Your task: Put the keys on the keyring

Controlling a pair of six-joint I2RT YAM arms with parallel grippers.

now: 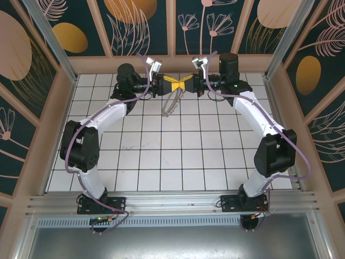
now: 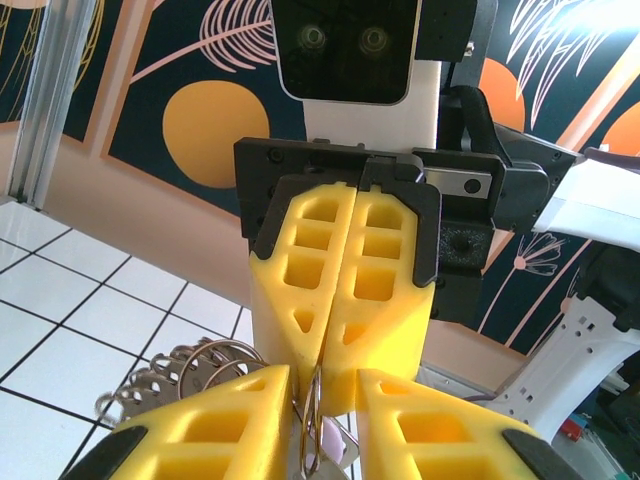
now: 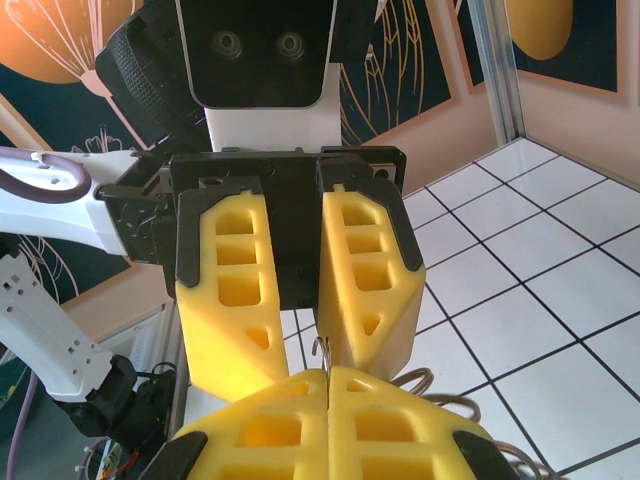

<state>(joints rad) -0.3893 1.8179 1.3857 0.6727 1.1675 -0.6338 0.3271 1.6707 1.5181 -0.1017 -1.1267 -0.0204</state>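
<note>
Shiny metal keyring (image 2: 176,374); smooth white tiles (image 2: 60,350)

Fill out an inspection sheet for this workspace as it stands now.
Surface: white tiled table.
Job's things: keyring hangs where the two grippers meet, at the far middle; lilac key sits between the left jaws.
Clutter: nothing seen.
Grippers: right gripper shut on the keyring's wire; left gripper has its jaws apart around the key, grip unclear.
Cables: purple cables run along both arms.
Surroundings: floral wall panels; metal rail at the near edge.
</note>
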